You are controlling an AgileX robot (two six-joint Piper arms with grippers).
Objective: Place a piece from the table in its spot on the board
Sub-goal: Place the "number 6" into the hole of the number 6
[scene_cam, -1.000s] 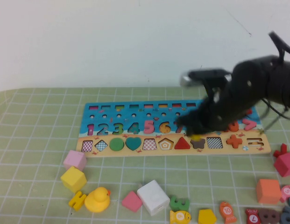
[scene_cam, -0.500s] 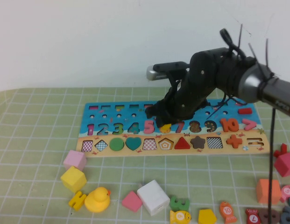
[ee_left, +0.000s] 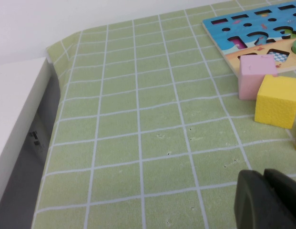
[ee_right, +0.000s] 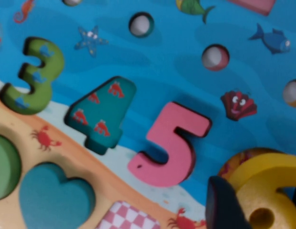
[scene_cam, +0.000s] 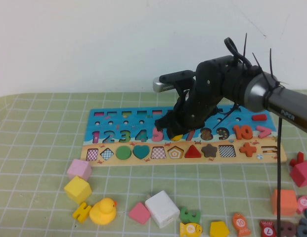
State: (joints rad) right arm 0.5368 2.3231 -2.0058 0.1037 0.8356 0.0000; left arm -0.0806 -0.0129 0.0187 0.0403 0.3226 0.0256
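The number and shape board [scene_cam: 118, 116] lies across the middle of the mat. My right gripper [scene_cam: 176, 132] hangs low over its digit row, between the pink 5 and the 7. It is shut on a yellow 6 [scene_cam: 177, 135]. In the right wrist view the yellow 6 [ee_right: 269, 191] sits between my dark fingers [ee_right: 223, 205], over the orange 6 recess [ee_right: 236, 162], beside the pink 5 [ee_right: 170, 145]. I cannot tell whether it touches the board. My left gripper [ee_left: 264, 191] is shut and empty over bare mat, out of the high view.
Loose pieces lie along the front: pink cube [scene_cam: 79, 169], yellow cube [scene_cam: 77, 189], duck [scene_cam: 103, 211], white cube [scene_cam: 162, 208], orange cube [scene_cam: 284, 202], with several small pieces at the front right. A white ledge [ee_left: 19, 119] borders the mat on the left.
My right arm has swept left along the board, from above the star and 8 to the 6 place, carrying the yellow 6 lower. The left arm has not moved.
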